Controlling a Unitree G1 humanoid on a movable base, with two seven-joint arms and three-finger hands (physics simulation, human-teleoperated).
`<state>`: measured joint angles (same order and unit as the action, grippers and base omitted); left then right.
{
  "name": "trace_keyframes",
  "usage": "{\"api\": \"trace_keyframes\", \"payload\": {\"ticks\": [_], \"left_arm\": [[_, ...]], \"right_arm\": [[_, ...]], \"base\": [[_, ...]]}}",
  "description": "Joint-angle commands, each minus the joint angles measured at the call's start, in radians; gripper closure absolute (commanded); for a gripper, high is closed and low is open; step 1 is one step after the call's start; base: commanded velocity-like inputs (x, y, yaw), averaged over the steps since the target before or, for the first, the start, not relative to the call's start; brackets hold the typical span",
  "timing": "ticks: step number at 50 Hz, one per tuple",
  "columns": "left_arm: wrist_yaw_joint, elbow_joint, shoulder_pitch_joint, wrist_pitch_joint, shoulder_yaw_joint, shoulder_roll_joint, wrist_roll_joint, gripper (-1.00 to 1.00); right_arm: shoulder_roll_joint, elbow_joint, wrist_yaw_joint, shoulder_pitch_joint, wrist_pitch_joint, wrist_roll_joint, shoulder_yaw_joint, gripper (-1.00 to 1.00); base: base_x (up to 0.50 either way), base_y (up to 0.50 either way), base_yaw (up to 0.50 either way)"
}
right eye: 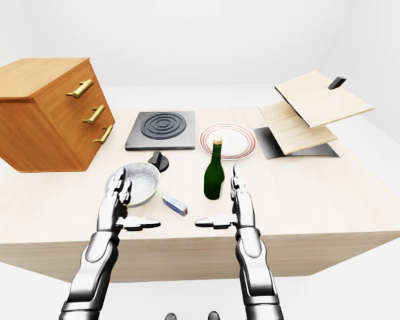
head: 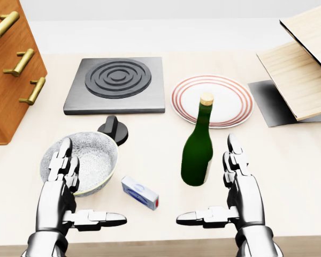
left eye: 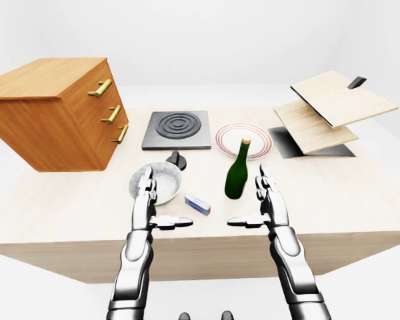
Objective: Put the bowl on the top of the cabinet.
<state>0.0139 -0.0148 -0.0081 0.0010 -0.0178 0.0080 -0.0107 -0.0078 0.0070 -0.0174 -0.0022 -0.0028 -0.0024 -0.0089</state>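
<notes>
Open hands at the near table edge, bowl not yet gripped.

Left hand (head: 61, 184) and right hand (head: 238, 184) hold fingers spread, gripping nothing. The bowl (head: 93, 158) sits beside the left fingers, below the cabinet (left eye: 50, 110) in the head view; it looks ceramic, so probably rigid, smooth and breakable, best pinched at its rim. The small box (head: 140, 193) bears print too small to read; the bottle (head: 198, 150) shows no label.

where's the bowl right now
In the head view the bowl sits on the table at lower left, behind the open left hand, below the black knob.
</notes>
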Motion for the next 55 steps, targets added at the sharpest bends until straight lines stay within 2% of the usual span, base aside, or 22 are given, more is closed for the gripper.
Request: {"api": "trace_keyframes", "payload": {"ticks": [1, 3, 13, 14, 15, 16, 17, 21, 23, 30, 45, 55], "left_arm": [[0.021, -0.042, -0.022, -0.002, -0.031, 0.014, -0.022, -1.00], [0.021, -0.040, -0.021, 0.002, -0.032, 0.015, -0.027, -1.00], [0.017, -0.051, -0.022, -0.014, -0.030, 0.016, -0.024, -1.00], [0.016, -0.039, -0.015, -0.023, -0.028, 0.015, -0.020, -1.00], [0.017, 0.007, 0.012, -0.062, -0.017, 0.013, -0.004, -1.00], [0.015, 0.035, 0.027, -0.078, -0.013, 0.011, 0.006, -1.00], [0.016, 0.080, 0.047, -0.088, -0.009, 0.008, 0.011, -1.00], [0.021, 0.247, 0.127, -0.088, 0.016, -0.001, 0.047, -1.00], [0.033, 0.315, 0.158, -0.088, 0.028, -0.008, 0.029, -1.00], [-0.001, 0.478, 0.203, -0.088, 0.017, -0.015, 0.043, -1.00], [-0.017, 0.554, 0.229, -0.088, 0.014, -0.018, 0.071, -1.00], [-0.017, 0.551, 0.224, -0.088, 0.013, -0.016, 0.071, -1.00]], "right_arm": [[-0.010, 0.011, -0.030, 0.000, -0.008, -0.015, -0.009, -1.00], [-0.010, 0.019, -0.031, -0.002, -0.015, -0.017, -0.010, -1.00], [-0.009, 0.003, -0.029, 0.011, -0.028, -0.030, -0.005, -1.00], [-0.010, -0.002, -0.025, 0.013, -0.043, -0.042, -0.002, -1.00], [-0.010, -0.054, -0.014, 0.037, -0.070, -0.078, 0.012, -1.00], [-0.010, -0.084, -0.010, 0.050, -0.084, -0.098, 0.019, -1.00], [-0.011, -0.128, -0.001, 0.074, -0.084, -0.138, 0.033, -1.00], [-0.011, -0.305, 0.042, 0.158, -0.084, -0.297, 0.082, -1.00], [-0.011, -0.366, 0.053, 0.185, -0.084, -0.342, 0.099, -1.00], [-0.007, -0.520, 0.093, 0.215, -0.084, -0.419, 0.096, -1.00], [-0.005, -0.579, 0.102, 0.230, -0.084, -0.470, 0.100, -1.00], [-0.007, -0.578, 0.101, 0.231, -0.084, -0.471, 0.102, -1.00]], "base": [[0.00, 0.00, 0.00], [0.00, 0.00, 0.00], [0.00, 0.00, 0.00], [0.00, 0.00, 0.00], [0.00, 0.00, 0.00], [0.00, 0.00, 0.00], [0.00, 0.00, 0.00], [0.00, 0.00, 0.00], [0.00, 0.00, 0.00], [0.00, 0.00, 0.00], [0.00, 0.00, 0.00], [0.00, 0.48, 0.00]]}}
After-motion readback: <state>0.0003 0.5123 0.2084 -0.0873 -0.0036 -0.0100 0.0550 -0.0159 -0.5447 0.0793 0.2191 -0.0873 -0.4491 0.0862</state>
